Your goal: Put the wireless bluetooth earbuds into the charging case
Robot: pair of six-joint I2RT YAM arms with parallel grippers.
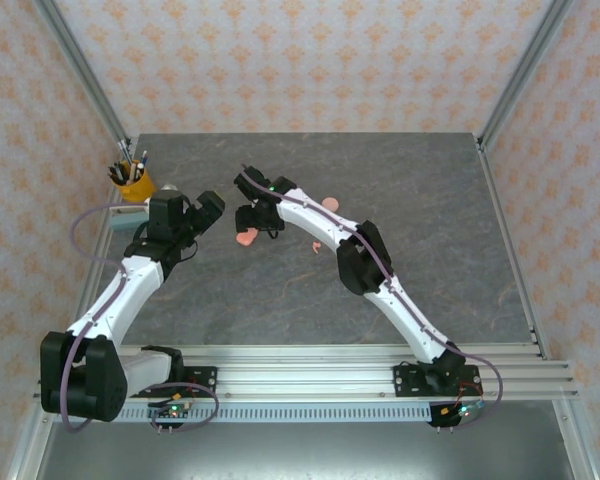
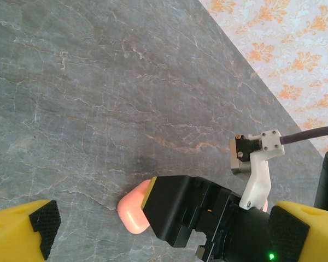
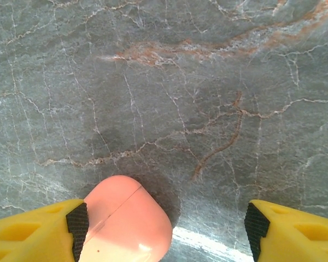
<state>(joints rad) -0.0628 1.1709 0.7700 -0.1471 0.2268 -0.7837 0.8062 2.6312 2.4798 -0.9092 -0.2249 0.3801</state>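
Right gripper, jaws apart and empty, hangs over the closed pink charging case, which lies off-centre just beside one pad, seam slanting across the gap. Left gripper, spread wide, sits farther off. A small pink piece, perhaps an earbud, lies back along the right arm.

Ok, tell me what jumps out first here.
A pink case lies near the middle of the table, under the right tool, whose jaws stand wide. The left tool hangs open close by, and a yellow cup of pens stands at the far left edge.
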